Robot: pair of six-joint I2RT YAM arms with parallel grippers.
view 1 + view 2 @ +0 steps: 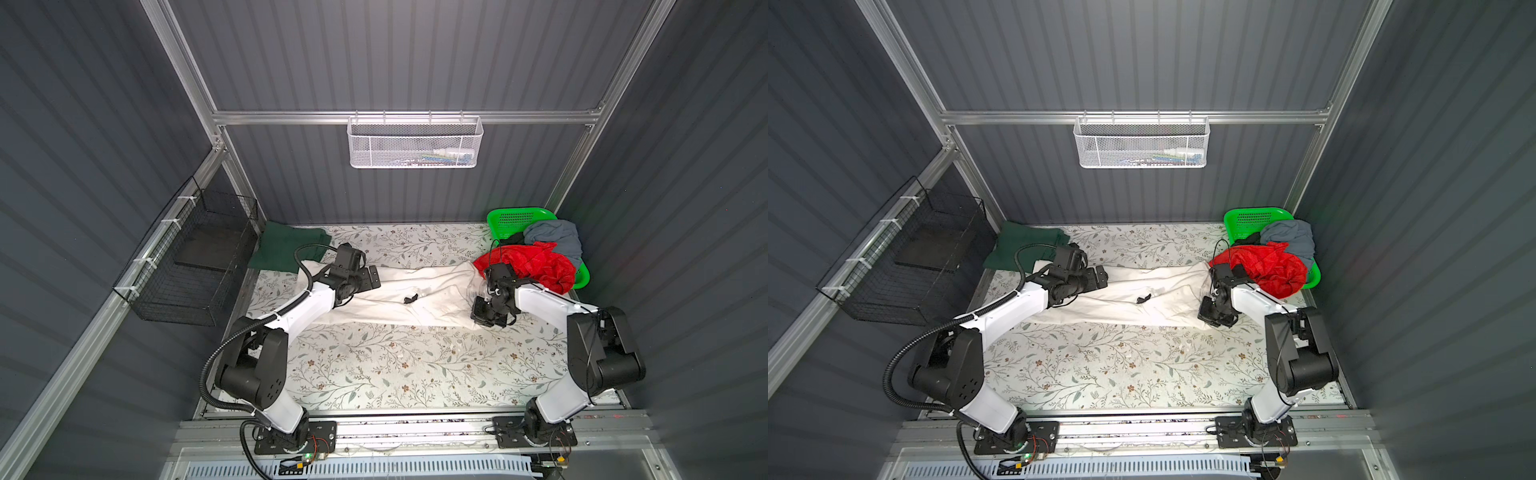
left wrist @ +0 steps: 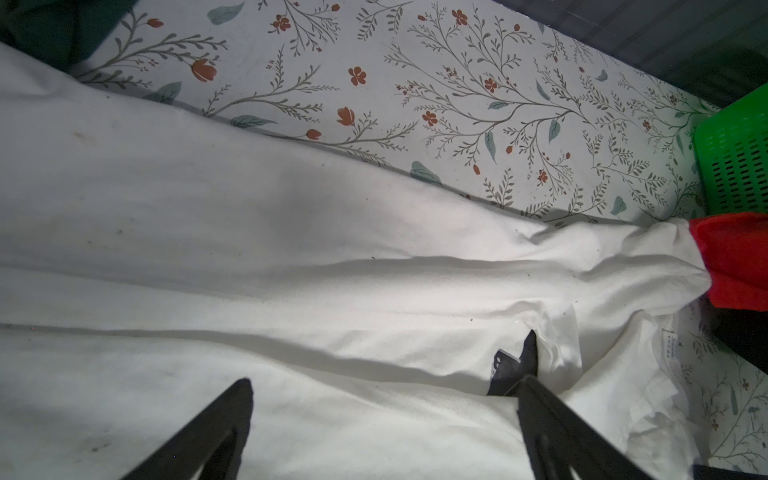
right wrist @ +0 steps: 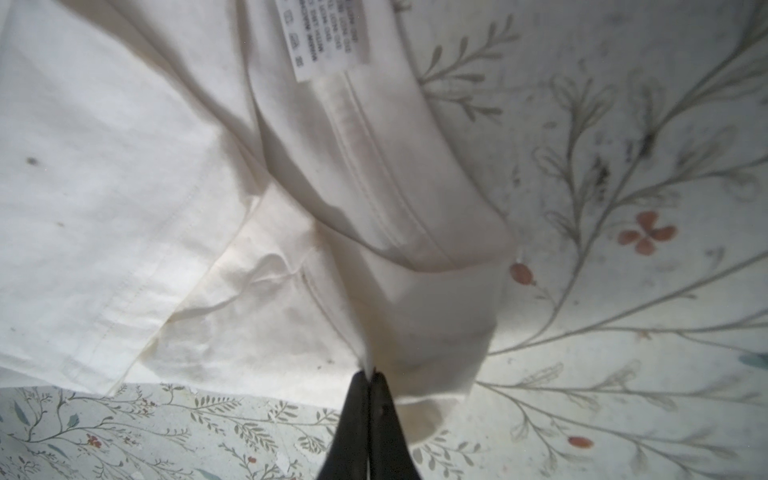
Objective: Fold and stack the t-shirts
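Off-white t-shirt (image 1: 436, 291): is laid out long and rumpled across the middle of the floral table cover (image 1: 395, 365), reaching from one arm to the other in both top views.
Right gripper (image 3: 370, 380): is seen clamped tight on a thin fold at the shirt's edge, the cloth being pinched between the two tips.
Shirt relative to right gripper: the gripped edge is at the shirt's right end, and the care label (image 3: 324, 37) and a stitched band are seen just beyond the grip.
Left gripper (image 2: 386, 397): is held with its jaws spread wide and nothing is grasped.
Shirt relative to left gripper: the shirt's left part is spread directly beneath the parted fingers (image 2: 224, 419); whether it is touched cannot be told.
Small black patch of print: is found showing on the shirt between the two grippers; what it depicts cannot be made out.
Dark green t-shirt (image 1: 286, 247): is laid flat at the far left corner, beside the left arm.
Red t-shirt (image 1: 528, 264), grey-blue t-shirt (image 1: 555, 237), black t-shirt (image 1: 513, 239): are heaped in the green basket (image 1: 515, 218) at the far right, the red one spilling over the rim near the right gripper.
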